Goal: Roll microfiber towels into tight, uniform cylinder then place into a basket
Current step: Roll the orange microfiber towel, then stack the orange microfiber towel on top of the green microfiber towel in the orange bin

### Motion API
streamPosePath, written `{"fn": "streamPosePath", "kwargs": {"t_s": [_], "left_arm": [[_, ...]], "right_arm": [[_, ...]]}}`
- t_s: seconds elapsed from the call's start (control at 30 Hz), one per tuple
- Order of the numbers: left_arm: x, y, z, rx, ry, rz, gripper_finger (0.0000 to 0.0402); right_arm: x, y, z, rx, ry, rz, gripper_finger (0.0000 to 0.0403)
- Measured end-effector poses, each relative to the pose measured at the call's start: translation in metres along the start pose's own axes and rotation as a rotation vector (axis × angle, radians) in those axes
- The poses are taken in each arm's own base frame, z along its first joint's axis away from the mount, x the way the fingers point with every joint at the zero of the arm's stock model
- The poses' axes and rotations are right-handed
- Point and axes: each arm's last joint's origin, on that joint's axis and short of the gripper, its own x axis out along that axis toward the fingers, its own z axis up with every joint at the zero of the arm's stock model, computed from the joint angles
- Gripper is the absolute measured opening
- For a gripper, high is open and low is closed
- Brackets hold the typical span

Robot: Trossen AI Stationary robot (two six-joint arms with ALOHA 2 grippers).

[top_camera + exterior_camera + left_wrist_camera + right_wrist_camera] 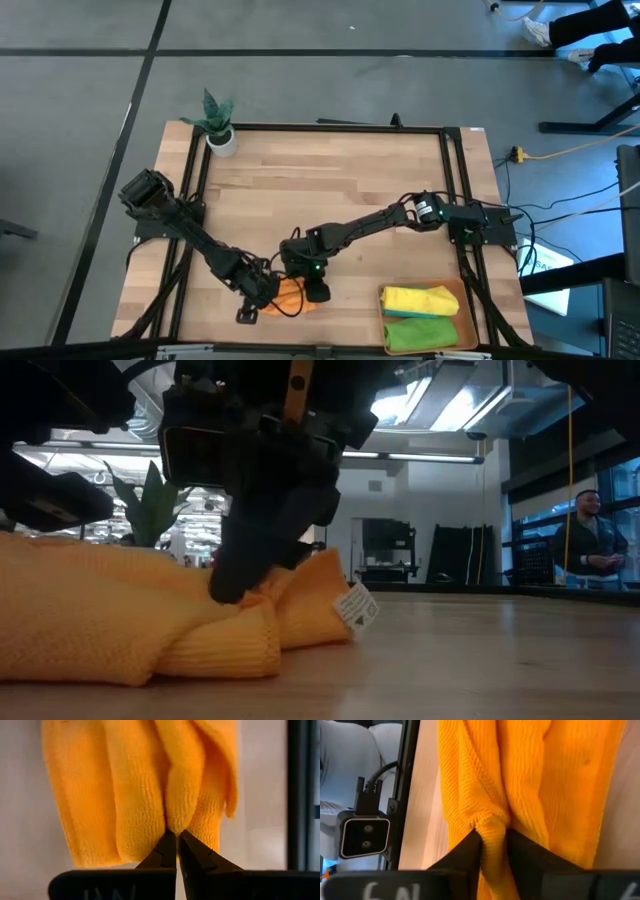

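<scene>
Orange towel (pixel 291 296): bunched on tabletop (pixel 330 190), front edge, betw. both claws.
Left claw (pixel 177 836): pressed together at a fold's tip.
Right claw (pixel 493 840): pinching a fold (fingers slightly apart).
Basket (pixel 466 305): front right, holds yellow, teal & green rolls.

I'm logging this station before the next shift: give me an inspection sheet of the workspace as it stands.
Surface: wooden table, bare across the middle.
Job's things: orange towel bunched near the front edge; yellow towel and green towel rolled in the basket. Teal towel seen between them.
Clutter: potted plant at the far left corner.
Grippers: left gripper shut, pinching a fold of the orange towel; right gripper has a fold of it between its fingers.
Cables: yellow cable and dark leads on the floor to the right.
Surroundings: a person stands in the room beyond the table.
</scene>
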Motion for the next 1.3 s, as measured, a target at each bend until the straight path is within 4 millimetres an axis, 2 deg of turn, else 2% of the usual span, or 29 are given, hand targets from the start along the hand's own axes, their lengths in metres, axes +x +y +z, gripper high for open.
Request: {"fn": "streamPosePath", "kwargs": {"t_s": [0.3,0.47,0.6,0.77,1.0,1.13,1.3], "left_arm": [[0.002,0.006,-0.007,-0.002,0.039,0.052,0.0],[0.004,0.01,-0.012,-0.032,0.053,0.058,0.0],[0.005,0.01,-0.013,-0.033,0.054,0.055,0.0],[0.005,0.01,-0.013,-0.03,0.052,0.055,0.0],[0.005,0.011,-0.013,-0.03,0.054,0.057,0.0],[0.006,0.011,-0.013,-0.034,0.055,0.057,0.0],[0.006,0.011,-0.013,-0.034,0.058,0.053,0.0]], "right_arm": [[-0.003,0.003,0.005,-0.056,-0.022,0.005,0.0176],[-0.007,-0.002,0.006,0.015,-0.022,0.02,0.0186],[-0.012,-0.004,0.006,-0.027,-0.011,0.064,0.0186],[-0.027,0.009,0.014,-0.085,0.01,0.023,0.0181],[-0.044,0.033,0.022,-0.151,0.042,-0.2,0.0179],[-0.043,0.05,0.024,-0.213,0.029,-0.223,0.0179],[-0.028,0.069,0.02,-0.28,0.026,-0.233,0.0179]]}}
